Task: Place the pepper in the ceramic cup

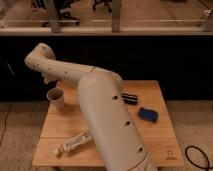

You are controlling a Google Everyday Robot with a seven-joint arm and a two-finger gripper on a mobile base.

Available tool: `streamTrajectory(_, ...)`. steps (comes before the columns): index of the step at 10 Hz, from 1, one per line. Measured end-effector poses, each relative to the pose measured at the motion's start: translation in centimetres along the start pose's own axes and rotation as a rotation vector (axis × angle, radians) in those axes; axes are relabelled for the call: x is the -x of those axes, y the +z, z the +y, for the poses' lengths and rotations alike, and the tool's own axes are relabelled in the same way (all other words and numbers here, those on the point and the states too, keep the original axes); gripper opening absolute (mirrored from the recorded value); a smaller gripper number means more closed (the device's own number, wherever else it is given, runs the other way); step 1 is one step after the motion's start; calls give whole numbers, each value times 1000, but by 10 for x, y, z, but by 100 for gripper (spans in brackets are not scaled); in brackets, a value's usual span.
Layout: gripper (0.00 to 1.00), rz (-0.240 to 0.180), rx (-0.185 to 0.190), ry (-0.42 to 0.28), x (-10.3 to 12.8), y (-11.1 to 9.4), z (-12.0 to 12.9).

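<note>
White robot arm (100, 107) fills the centre, reaching from bottom right up to the far-left side of the wooden table (150, 135). Gripper (50, 79) sits at the arm's far-left end, just above and behind the ceramic cup (55, 97); cannot tell its state. Cup stands upright near the table's left rear edge, dark inside. Pepper not visible anywhere, cannot tell where it is. Blue object (148, 114) lies right of the arm, a black item (130, 98) behind it. White tube-like object (74, 143) lies front left. Black cable (197, 155) on floor, bottom right.
</note>
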Motion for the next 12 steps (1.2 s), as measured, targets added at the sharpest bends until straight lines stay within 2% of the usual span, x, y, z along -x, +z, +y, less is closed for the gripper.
streamTrajectory(2,80,-65,-7,38,-8,-4,8)
streamTrajectory(5,80,-174,1,107,-22,2,24)
streamTrajectory(7,80,-228,6,144,-26,5,31)
streamTrajectory(10,80,-254,15,179,-30,5,47)
streamTrajectory(12,80,-254,9,193,-31,0,54)
